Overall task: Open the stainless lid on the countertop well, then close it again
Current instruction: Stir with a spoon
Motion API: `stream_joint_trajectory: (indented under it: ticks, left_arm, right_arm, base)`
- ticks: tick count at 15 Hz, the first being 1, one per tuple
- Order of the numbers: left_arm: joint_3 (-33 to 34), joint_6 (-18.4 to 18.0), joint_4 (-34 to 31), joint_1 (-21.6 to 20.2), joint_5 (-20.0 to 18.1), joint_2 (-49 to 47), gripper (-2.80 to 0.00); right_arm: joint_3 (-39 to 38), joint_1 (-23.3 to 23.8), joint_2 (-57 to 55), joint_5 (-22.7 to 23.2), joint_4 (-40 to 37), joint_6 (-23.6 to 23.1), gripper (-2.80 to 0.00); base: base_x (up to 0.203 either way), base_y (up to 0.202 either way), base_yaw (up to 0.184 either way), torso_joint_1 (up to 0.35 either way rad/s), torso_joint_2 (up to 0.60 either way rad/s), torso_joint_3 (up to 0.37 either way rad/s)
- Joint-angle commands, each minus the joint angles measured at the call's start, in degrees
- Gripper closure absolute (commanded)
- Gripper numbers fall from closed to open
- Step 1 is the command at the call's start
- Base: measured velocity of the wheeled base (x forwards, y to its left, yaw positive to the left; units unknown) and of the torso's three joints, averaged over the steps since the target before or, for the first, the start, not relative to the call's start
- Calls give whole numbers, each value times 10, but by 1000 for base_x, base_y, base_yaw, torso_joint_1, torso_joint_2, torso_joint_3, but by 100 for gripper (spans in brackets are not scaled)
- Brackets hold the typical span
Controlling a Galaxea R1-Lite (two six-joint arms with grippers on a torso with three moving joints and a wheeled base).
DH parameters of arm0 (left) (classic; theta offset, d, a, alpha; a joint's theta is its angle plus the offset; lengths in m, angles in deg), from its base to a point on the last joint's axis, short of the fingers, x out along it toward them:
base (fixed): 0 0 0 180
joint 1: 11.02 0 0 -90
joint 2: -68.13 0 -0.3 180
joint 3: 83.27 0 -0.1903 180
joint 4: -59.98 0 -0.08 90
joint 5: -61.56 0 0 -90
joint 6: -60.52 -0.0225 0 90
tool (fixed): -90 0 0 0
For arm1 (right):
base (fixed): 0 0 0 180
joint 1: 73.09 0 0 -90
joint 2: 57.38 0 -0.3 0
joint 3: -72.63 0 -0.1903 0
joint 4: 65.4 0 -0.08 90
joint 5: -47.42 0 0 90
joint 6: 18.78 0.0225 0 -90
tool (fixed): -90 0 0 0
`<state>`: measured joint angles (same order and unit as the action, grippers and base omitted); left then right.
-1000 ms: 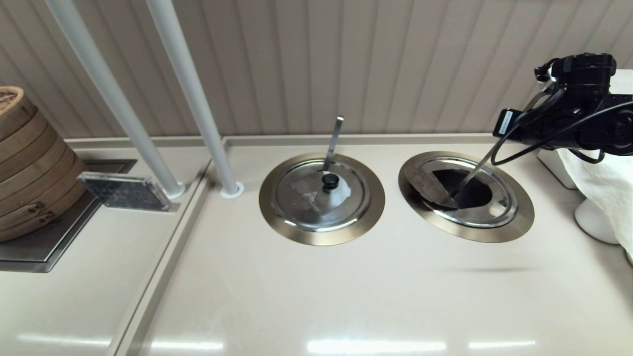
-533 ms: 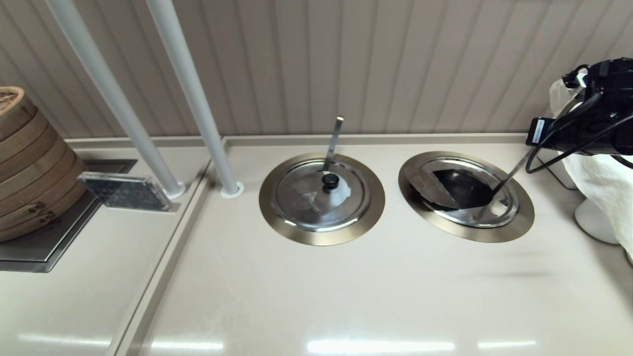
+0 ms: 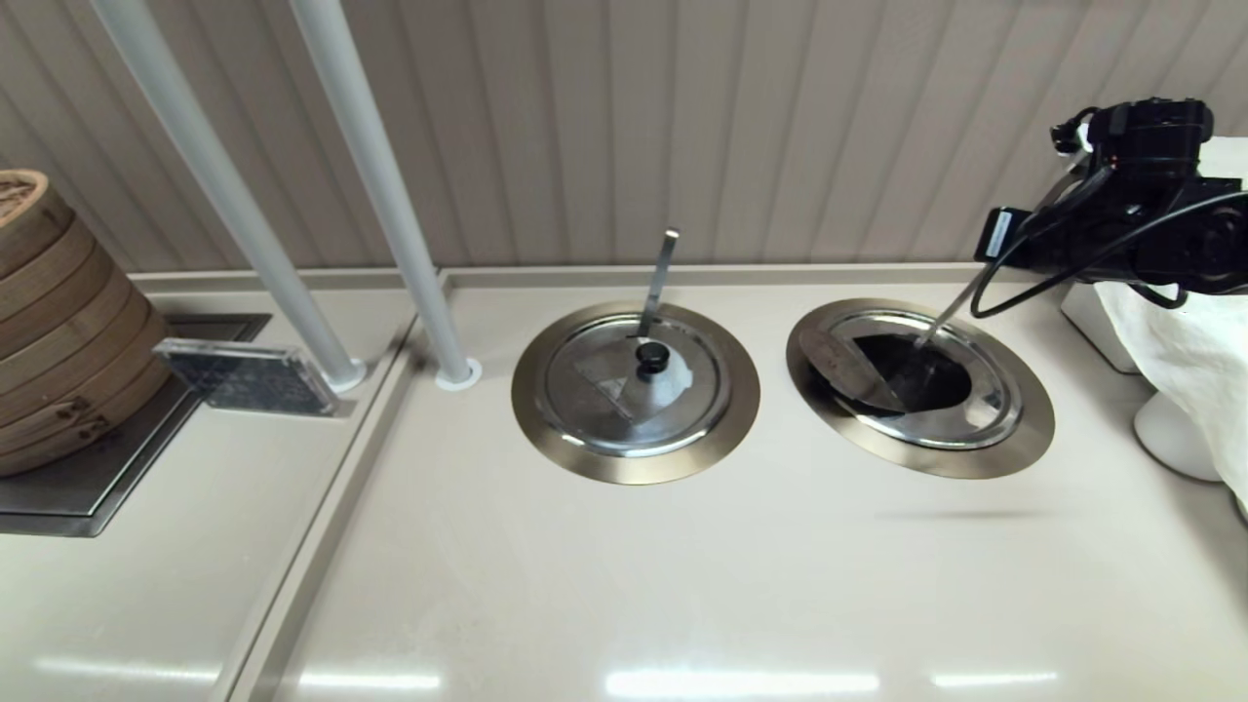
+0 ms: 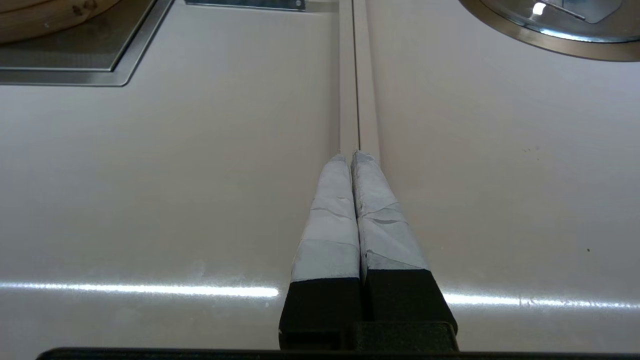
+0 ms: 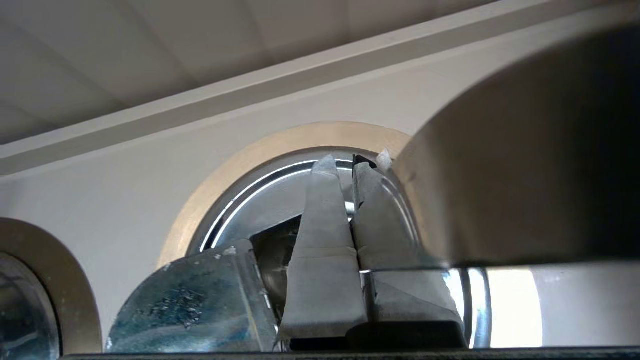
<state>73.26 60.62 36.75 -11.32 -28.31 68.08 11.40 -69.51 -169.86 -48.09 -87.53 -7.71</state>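
Note:
The countertop well [image 3: 916, 466] on the right has its stainless lid [image 3: 985, 409] in place, with the wedge flap [image 3: 838, 359] folded back to the left over a dark opening [image 3: 907, 375]. The knob is hidden. A thin metal ladle handle [image 3: 951, 312] slants from the opening up to my right arm [image 3: 1121, 234]. The right wrist view shows my right gripper [image 5: 345, 162] shut above the lid [image 5: 270, 200] and flap [image 5: 200, 300]. A blurred metal shape lies against one finger; nothing shows between the fingers. My left gripper [image 4: 350, 155] is shut over a counter seam.
The twin lid [image 3: 634, 385], with its white smear, black knob [image 3: 651, 356] and upright ladle handle [image 3: 661, 278], sits left of the open one. Two white poles [image 3: 390, 195], an acrylic sign [image 3: 244, 375] and bamboo steamers [image 3: 54, 322] stand at the left. White cloth [image 3: 1189, 370] hangs right.
My right arm swung out to the right and has come back left, with the ladle handle following it. The flap has stayed folded open.

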Motion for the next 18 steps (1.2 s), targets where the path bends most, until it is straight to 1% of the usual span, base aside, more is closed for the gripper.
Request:
stream_joint_trajectory:
  ticks: [1, 4, 7, 9, 11, 14, 18]
  left_arm:
    - [0, 0, 0, -1, 0, 0, 0]
    - [0, 0, 0, -1, 0, 0, 0]
    - [0, 0, 0, -1, 0, 0, 0]
    - [0, 0, 0, -1, 0, 0, 0]
    - [0, 0, 0, -1, 0, 0, 0]
    - [0, 0, 0, -1, 0, 0, 0]
    - [0, 0, 0, -1, 0, 0, 0]
  right_arm:
    - [17, -26, -19, -10, 0, 4, 0]
    - [-4, -29, 0, -12, -5, 7, 0]
    - [-48, -1, 34, -9, -5, 4, 0]
    - [-52, 21, 37, -6, -5, 1, 0]
    - [-51, 31, 28, -6, -5, -1, 0]
    - [-42, 22, 1, -6, -1, 0, 0]
    - [15, -24, -43, -12, -2, 5, 0]
  base:
    - [0, 0, 0, 0, 0, 0]
    - [0, 0, 0, 0, 0, 0]
    - [0, 0, 0, 0, 0, 0]
    - [0, 0, 0, 0, 0, 0]
    - [0, 0, 0, 0, 0, 0]
    - [0, 0, 0, 0, 0, 0]
    - [0, 0, 0, 0, 0, 0]
